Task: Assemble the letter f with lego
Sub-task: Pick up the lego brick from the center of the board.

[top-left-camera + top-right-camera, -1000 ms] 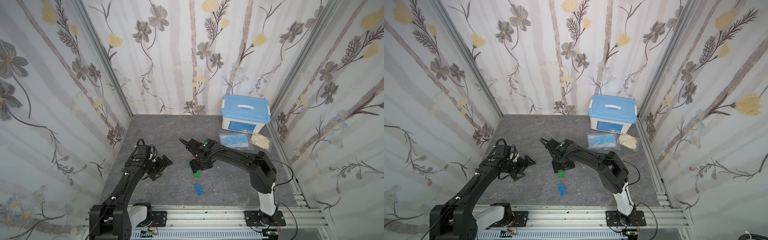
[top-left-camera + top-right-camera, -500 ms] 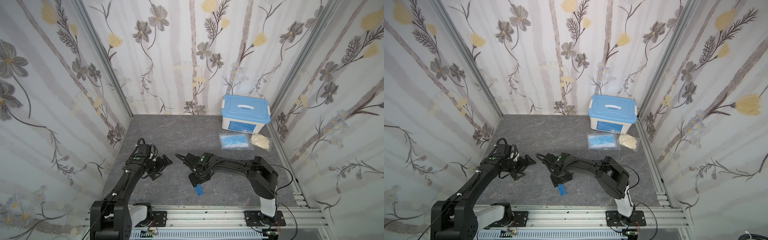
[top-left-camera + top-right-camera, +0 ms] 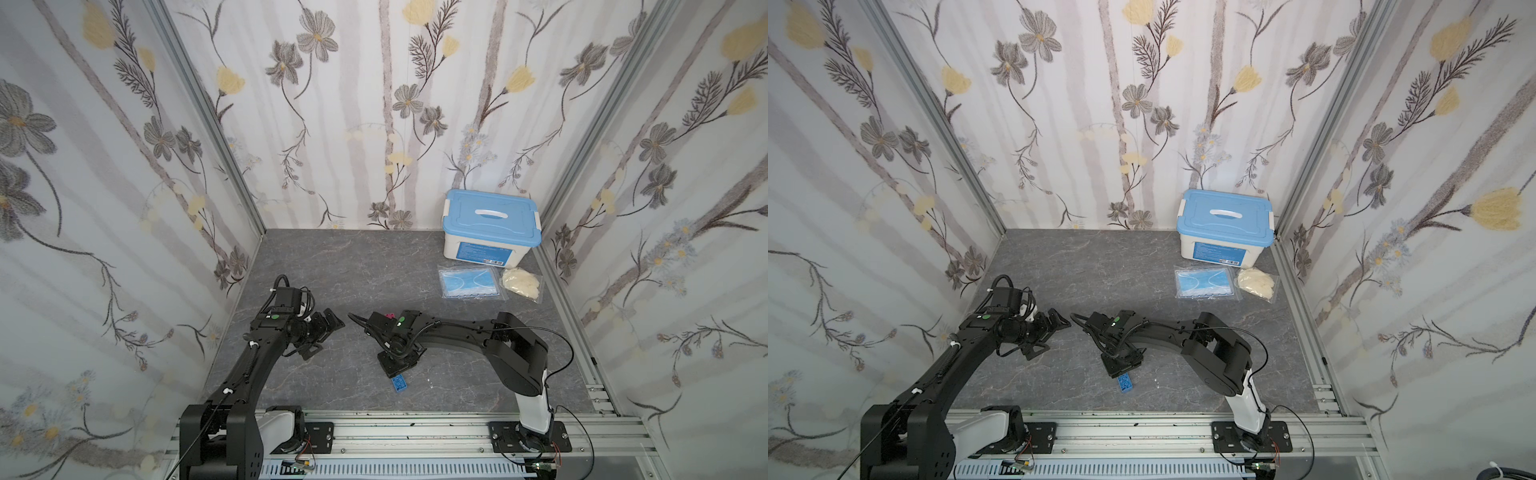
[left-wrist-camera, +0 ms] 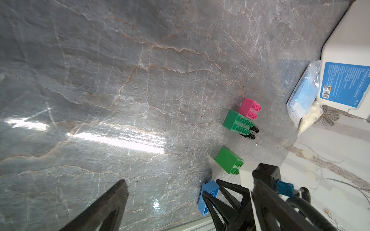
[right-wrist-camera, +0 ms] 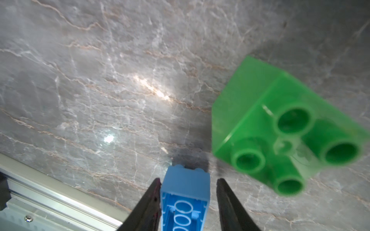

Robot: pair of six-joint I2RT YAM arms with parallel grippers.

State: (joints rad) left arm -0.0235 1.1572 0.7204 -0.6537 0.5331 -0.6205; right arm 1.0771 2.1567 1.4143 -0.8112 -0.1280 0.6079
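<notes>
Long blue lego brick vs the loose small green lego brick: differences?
The long blue lego brick is oblong; the small green lego brick is squarish. Blue sits between the fingers of the right gripper, hollow underside facing that wrist camera; green lies free, studs facing it. Both lie on the grey marbled table.

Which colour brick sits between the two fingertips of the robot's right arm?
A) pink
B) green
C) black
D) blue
D: in the right wrist view the blue brick lies between the fingers of the right gripper, while a small green brick lies off to one side, outside them.
</notes>
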